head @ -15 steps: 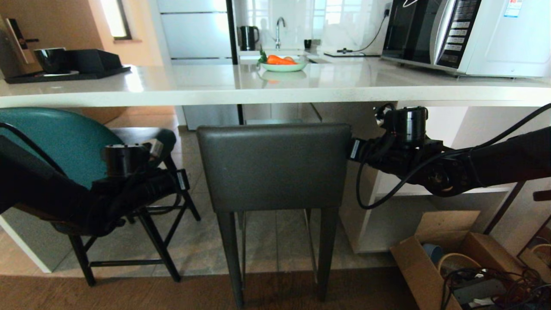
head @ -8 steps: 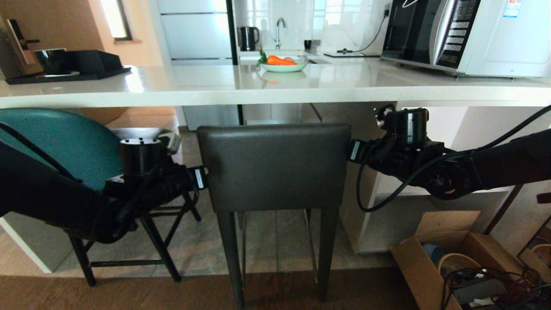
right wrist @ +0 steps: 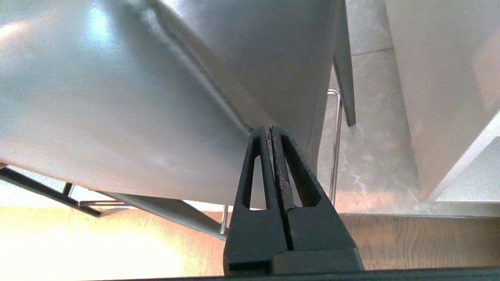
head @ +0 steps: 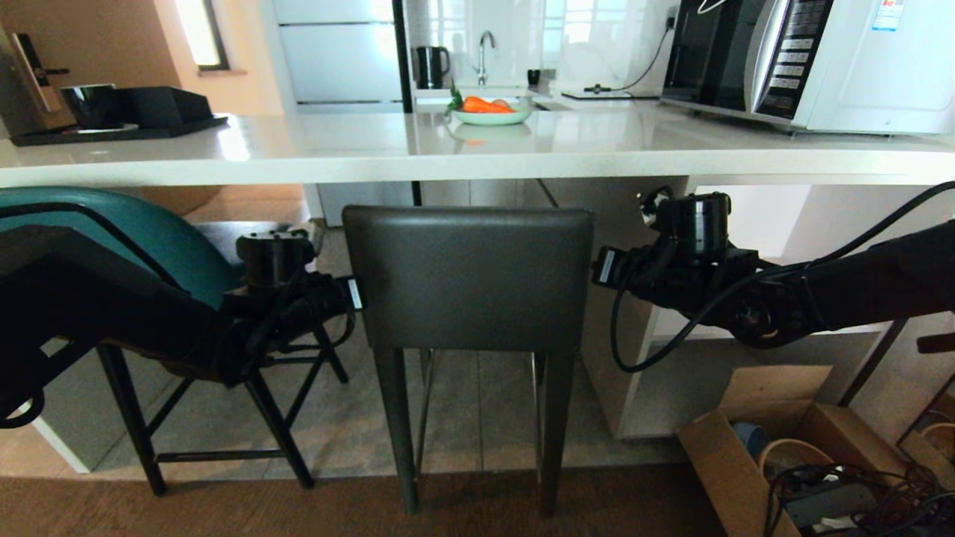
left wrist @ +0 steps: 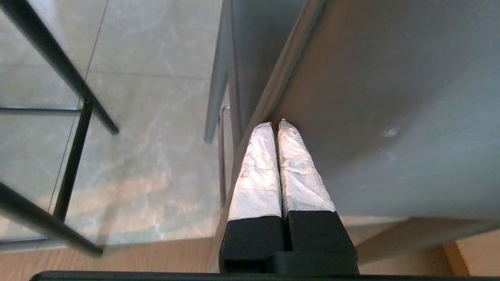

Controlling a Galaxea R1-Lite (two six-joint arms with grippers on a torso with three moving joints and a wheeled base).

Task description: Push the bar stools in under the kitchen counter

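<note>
The dark grey bar stool point(head: 470, 280) stands in the middle, its square back just below the white kitchen counter point(head: 336, 160). My left gripper point(head: 359, 293) is shut with nothing in it. Its taped fingertips point(left wrist: 274, 125) touch the stool's back point(left wrist: 390, 97) at the left edge. My right gripper point(head: 597, 267) is shut too, tips point(right wrist: 269, 129) pressed against the back point(right wrist: 117, 97) at its right edge. The teal bar stool point(head: 160, 235) stands at the left behind my left arm, its back under the counter edge and its black legs point(left wrist: 74, 156) beside my left gripper.
A microwave point(head: 806, 60), a plate of carrots point(head: 491, 112) and a black tray with a cup point(head: 112, 119) sit on the counter. White shelving point(head: 642, 373) stands right of the grey stool. An open cardboard box with cables point(head: 783, 462) lies on the floor at the right.
My left gripper swung right and up from in front of the teal stool to the grey stool's left edge. The grey stool has slid a little toward the counter, with both grippers following.
</note>
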